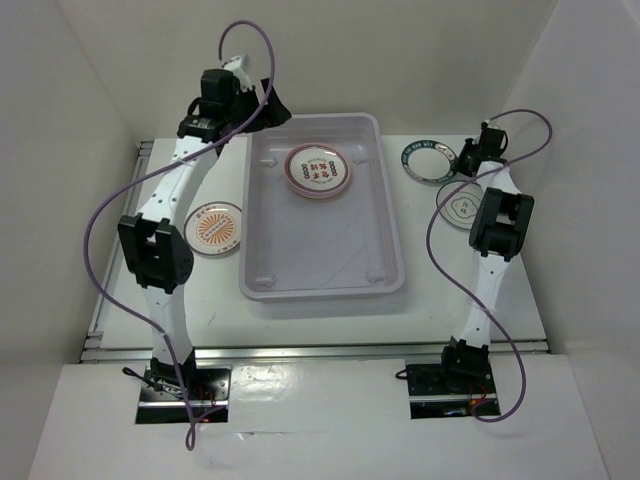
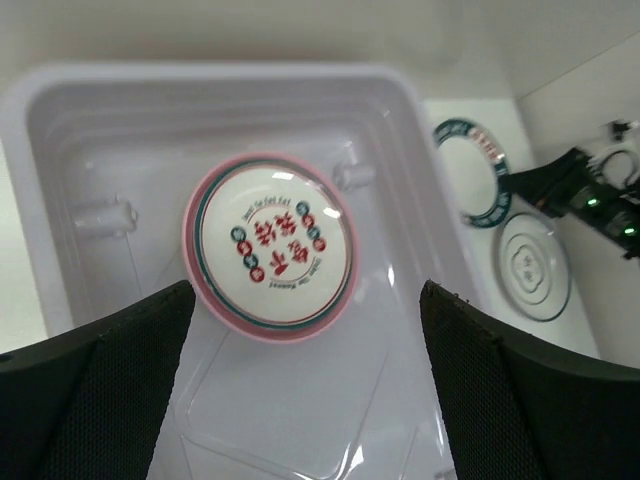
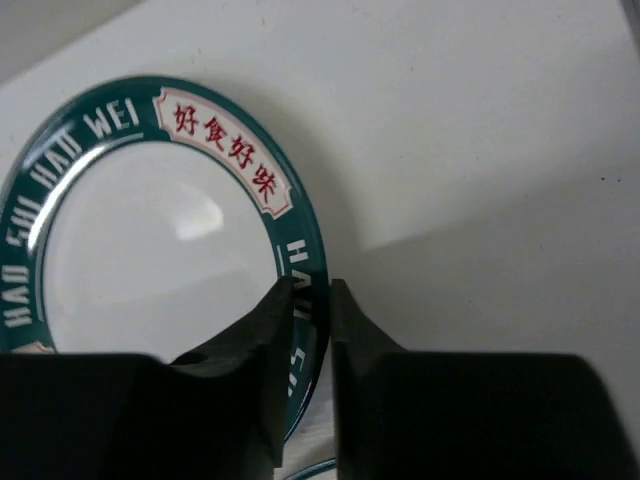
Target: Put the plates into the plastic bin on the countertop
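The plastic bin (image 1: 322, 283) stands mid-table. Inside it at the far end lies a white plate with red marks (image 1: 317, 168) on top of a pink plate; the left wrist view shows the marked plate (image 2: 268, 247) and the pink rim (image 2: 262, 331) under it. My left gripper (image 1: 268, 108) hovers over the bin's far left corner, open and empty (image 2: 305, 400). My right gripper (image 1: 463, 162) is shut on the right rim of the dark-green rim plate (image 1: 428, 159), its fingers pinching the rim (image 3: 312, 290). A sunburst plate (image 1: 217, 227) lies left of the bin. A line-drawing plate (image 1: 465, 210) lies to its right.
White walls close in the countertop (image 1: 430, 290) on the left, back and right. My left arm stretches along the bin's left side beside the sunburst plate. My right arm partly covers the line-drawing plate. Purple cables loop from both arms.
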